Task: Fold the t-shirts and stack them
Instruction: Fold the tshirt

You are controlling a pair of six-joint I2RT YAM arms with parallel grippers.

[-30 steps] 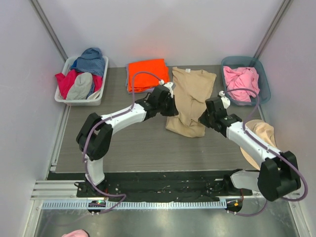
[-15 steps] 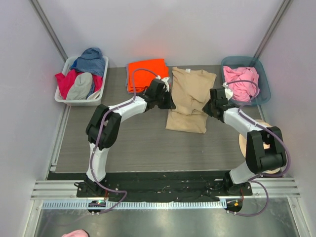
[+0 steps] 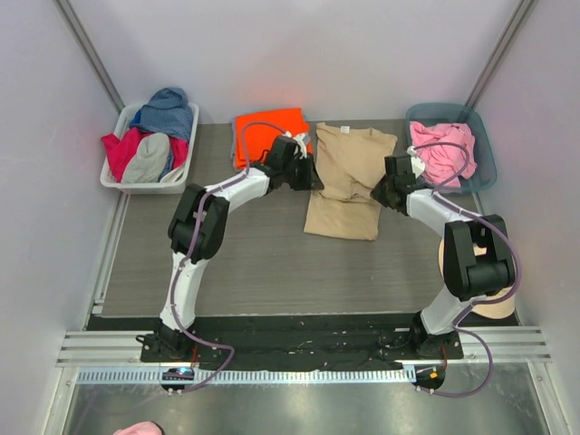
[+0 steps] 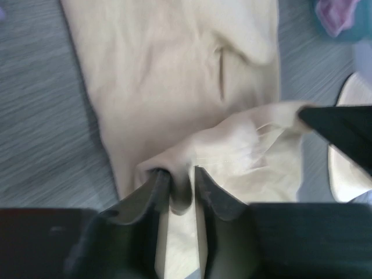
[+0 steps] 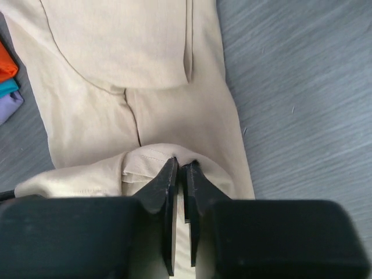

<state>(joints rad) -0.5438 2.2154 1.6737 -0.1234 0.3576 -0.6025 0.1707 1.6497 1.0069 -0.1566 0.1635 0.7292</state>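
The tan t-shirt (image 3: 343, 213) lies flat mid-table, collar at the far end, with its lower part doubled up over the body. My left gripper (image 3: 313, 178) holds a fold at the shirt's left edge. In the left wrist view the tan cloth (image 4: 168, 75) is bunched between the narrow jaws of the left gripper (image 4: 181, 174). My right gripper (image 3: 377, 193) is at the right edge, and in its wrist view the right gripper (image 5: 181, 165) is shut on a hemmed fold of the tan shirt (image 5: 116, 46). A folded orange t-shirt (image 3: 265, 136) lies far left of it. A pink t-shirt (image 3: 442, 149) fills the blue bin.
A white bin (image 3: 116, 177) of mixed clothes stands at the far left. The blue bin (image 3: 485, 136) is at the far right. Teal and lavender edges (image 5: 9, 99) show under the orange pile. A round tan object (image 3: 494, 304) lies beside the right arm's base. Walls close in on three sides.
Both grippers have carried the tan shirt's lower part away from the arms' bases and over its body, shortening it. The left jaws have eased slightly apart.
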